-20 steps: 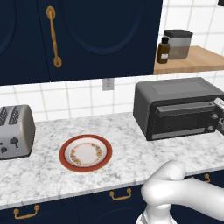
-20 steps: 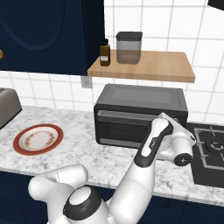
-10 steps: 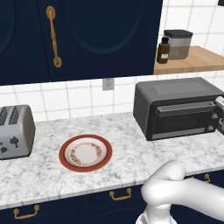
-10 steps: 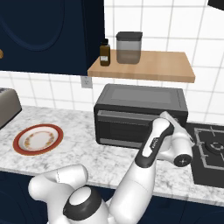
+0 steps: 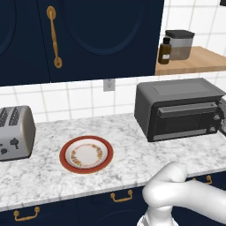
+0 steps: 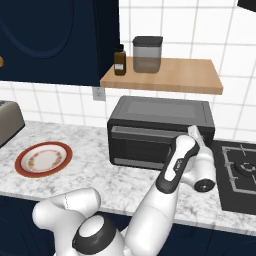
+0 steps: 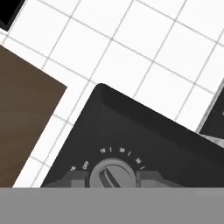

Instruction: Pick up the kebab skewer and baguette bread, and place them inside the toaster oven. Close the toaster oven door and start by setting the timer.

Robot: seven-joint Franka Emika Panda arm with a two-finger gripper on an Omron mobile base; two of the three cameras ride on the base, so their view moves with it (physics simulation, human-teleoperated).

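While the arm reaches across from the base, here is the counter with the toaster oven (image 5: 178, 110) as our marker. Far to its left sits the silver two-slot toaster (image 5: 15, 132) against the tiled wall. Between that and the oven, out on the marble, lies the red-rimmed plate (image 5: 86, 154), nothing on it but its own pattern. Now the oven itself: a dark grey box, its door (image 6: 145, 147) up and closed, bar handle (image 5: 187, 109) running along the top of the glass. Whatever is inside, the dark pane will not let me tell. Above the oven, a wooden shelf (image 6: 165, 75) carries a brown bottle (image 6: 119, 61) and a grey-lidded jar (image 6: 147, 54). On to the oven's right side, the knob column, and there is the gripper (image 7: 113, 178), right up at the round timer dial (image 7: 113, 175), fingers (image 7: 75, 178) pinched in tight on either side of it, clamped on the dial. Just right of the oven, the black hob (image 6: 240, 175).
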